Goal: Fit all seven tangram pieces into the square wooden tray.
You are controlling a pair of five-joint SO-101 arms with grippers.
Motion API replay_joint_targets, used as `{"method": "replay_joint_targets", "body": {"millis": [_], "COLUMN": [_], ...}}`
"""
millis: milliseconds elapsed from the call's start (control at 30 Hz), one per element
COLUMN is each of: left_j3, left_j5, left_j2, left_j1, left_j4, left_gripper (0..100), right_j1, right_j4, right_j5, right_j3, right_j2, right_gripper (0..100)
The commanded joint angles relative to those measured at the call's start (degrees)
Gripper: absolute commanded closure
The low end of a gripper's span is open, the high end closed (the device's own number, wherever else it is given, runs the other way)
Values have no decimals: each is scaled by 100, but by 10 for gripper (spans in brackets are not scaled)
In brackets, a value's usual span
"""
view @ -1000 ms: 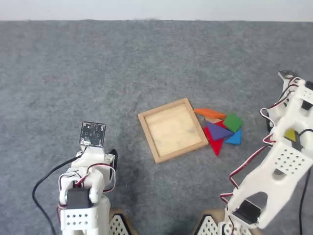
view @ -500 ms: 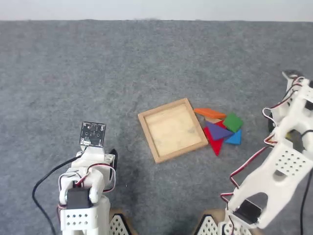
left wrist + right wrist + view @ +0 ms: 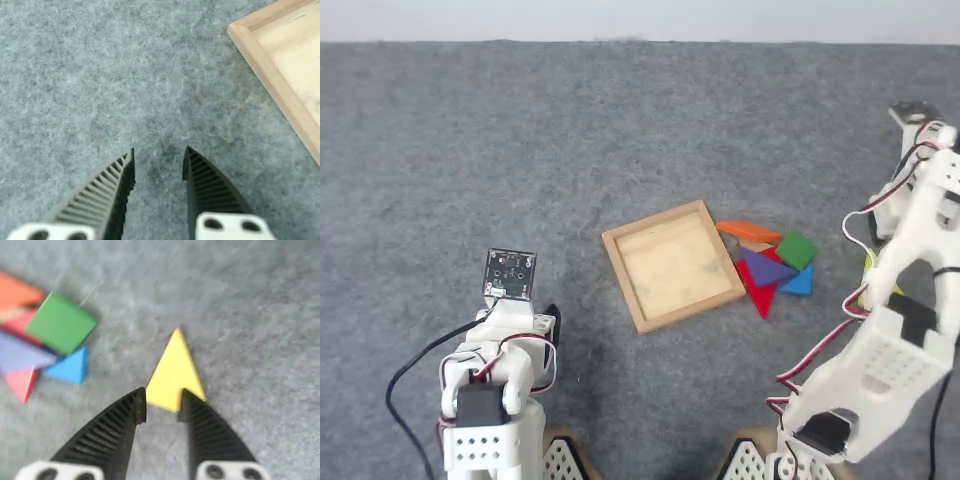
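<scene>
The square wooden tray (image 3: pixel 623 285) sits tilted at the middle of the grey carpet (image 3: pixel 500 140), and its pale floor shows bare wood from rim to rim. All the tangram pieces in sight lie outside it on the carpet.

A cluster of them lies just beside the tray at its 3 o'clock. The orange parallelogram (image 3: pixel 748 230) is at the cluster's 12 o'clock. The purple triangle (image 3: pixel 767 267) is in the middle, overlapping the red triangle (image 3: pixel 760 296) at its 6 o'clock. The green square (image 3: pixel 797 249) is at the purple one's 2 o'clock and the small blue triangle (image 3: pixel 799 282) at its 4 o'clock.

The yellow triangle (image 3: pixel 174 372) lies alone on the carpet at 3 o'clock from the cluster. The right gripper (image 3: pixel 162 400) hangs over it with its fingers released, the tips apart on either side of the triangle's base edge and gripping nothing.

The left gripper (image 3: pixel 158 160) is at the tray's 8 o'clock. Its fingers are parted over bare carpet, near a tray corner (image 3: pixel 240 30).
</scene>
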Motion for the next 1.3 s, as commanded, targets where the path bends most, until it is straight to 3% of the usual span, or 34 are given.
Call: {"method": "replay_joint_targets", "body": {"millis": [0, 167, 300, 533, 700, 967, 1267], "left_j3": [-48, -48, -48, -48, -48, -48, -48], "left_j5": [-35, -35, -35, -35, -35, -35, -35], "left_j2": [-158, -158, -158, -158, -158, -158, -158], "left_j1": [9, 9, 9, 9, 9, 9, 9], "left_j4": [53, 53, 53, 53, 53, 53, 53], "left_gripper": [847, 847, 847, 847, 847, 847, 847], "right_j1": [136, 629, 629, 198, 198, 356, 356], "right_j4": [-48, -2062, -3363, -2826, -2853, -2835, -2905], "right_j5": [879, 1336, 1336, 2040, 2075, 2066, 1934], "right_j3": [1169, 3613, 5160, 5248, 4800, 4211, 3771], "right_j2": [-1182, -2712, -3512, -3407, -2747, -1385, -752], "right_gripper": [756, 746, 746, 742, 736, 536, 535]}}
